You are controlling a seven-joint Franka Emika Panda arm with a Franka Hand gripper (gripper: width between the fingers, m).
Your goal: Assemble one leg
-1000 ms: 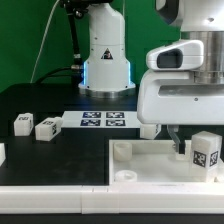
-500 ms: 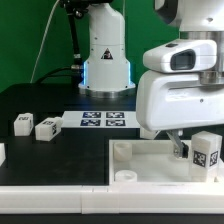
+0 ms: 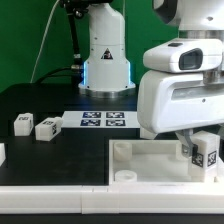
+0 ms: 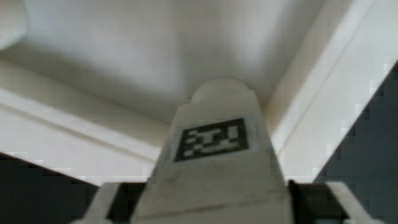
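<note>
The robot's gripper (image 3: 196,150), jaws clamped on a tagged white leg (image 3: 205,153), holds it in the white tray's corner, toward 3 o'clock, while two more legs (image 3: 35,125) lie on the black surface (image 3: 60,145) at 9 o'clock.

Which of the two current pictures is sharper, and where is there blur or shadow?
Exterior view: mostly sharp, evenly lit; the tags on the marker board read clearly. Wrist view: soft overall; the leg in the claw looks stretched, its tag blurry, shadow darkening the lower corners.
</note>
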